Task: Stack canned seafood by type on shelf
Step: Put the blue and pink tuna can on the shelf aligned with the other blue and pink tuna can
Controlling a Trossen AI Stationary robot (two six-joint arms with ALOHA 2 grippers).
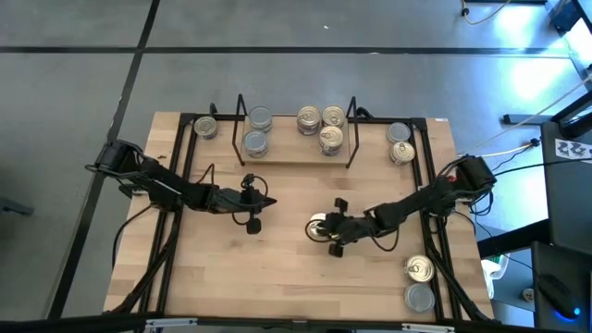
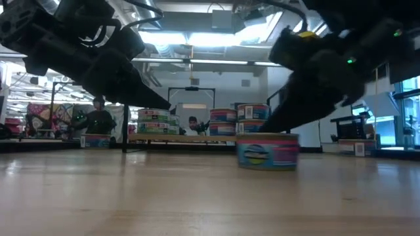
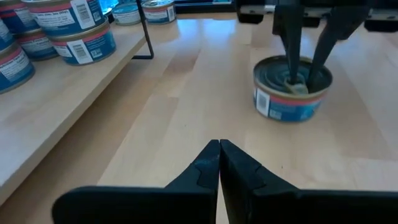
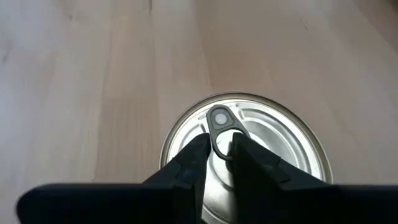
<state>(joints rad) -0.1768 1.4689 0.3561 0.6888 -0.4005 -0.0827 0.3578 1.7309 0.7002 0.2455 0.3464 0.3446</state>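
**Gripping a pull-tab: right claw on a lone tin at mid-table**

Pinching the pull-tab of a silver-topped tin, the right gripper has its two fingers nearly together, one on either side of the tab's loop. Only the right wrist view shows this; from above, the right gripper covers most of the tin, and the tab cannot be made out there. The left wrist view shows the same tin from the side, with the right arm's fingers coming down onto its top, and its blue, pink and white label, which the overhead view hides.

The left gripper hangs over bare wood just beside that tin, its fingers pressed together with nothing between them. In the high view it lies on the far side of the tin from the right arm.

Beyond both claws stands the shelf, holding grey-topped tins towards one end and gold-topped tins towards the other. The low and left wrist views show that some of these are stacked; the overhead view flattens the stacks. More tins sit off the shelf: one outside its left frame, two outside its right frame, and two behind the right gripper near the table's front corner. In the low view the arms are dark, blurred shapes cut off by the top edge.
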